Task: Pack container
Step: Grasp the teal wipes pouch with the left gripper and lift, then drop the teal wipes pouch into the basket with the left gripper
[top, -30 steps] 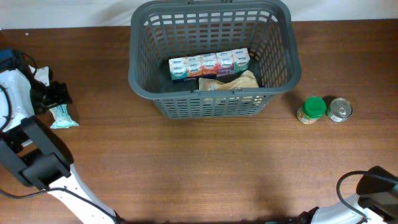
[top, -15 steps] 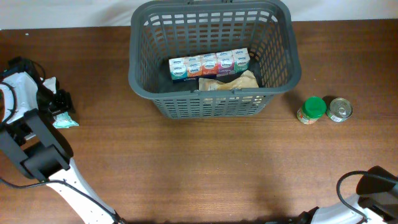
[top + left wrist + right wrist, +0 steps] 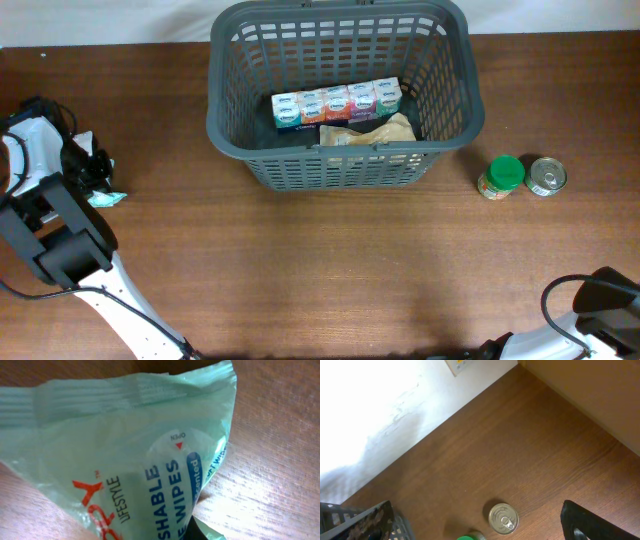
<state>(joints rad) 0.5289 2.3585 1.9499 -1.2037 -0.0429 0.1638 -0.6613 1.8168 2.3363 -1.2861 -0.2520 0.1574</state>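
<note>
One large dark grey slotted plastic basket (image 3: pixel 340 172) sits top centre in the overhead view, with a row of small cartons (image 3: pixel 337 103) inside. Bare brown wooden table (image 3: pixel 330 270) spreads below it. At the left edge the left gripper (image 3: pixel 90 168) meets a pale green wipes packet (image 3: pixel 103 197).

In the left wrist view the packet fills the frame, so the grip is unreadable.

In the right wrist view a basket corner shows lower left. The right gripper (image 3: pixel 592 522) is cut off, its jaws wide open.

Worktop (image 3: pixel 300 260) is dark wood, fine grain showing, with a soft sheen. Basket (image 3: pixel 330 172) reads as matt grey plastic, moulded smooth. Wipes pack (image 3: pixel 115 460) is thin glossy film, pale green, crinkled, catching light. Tin (image 3: pixel 546 177) flashes bare shiny metal; jar lid (image 3: pixel 506 172) is smooth green plastic. Bag (image 3: pixel 370 132) looks like crumpled brown paper.
</note>
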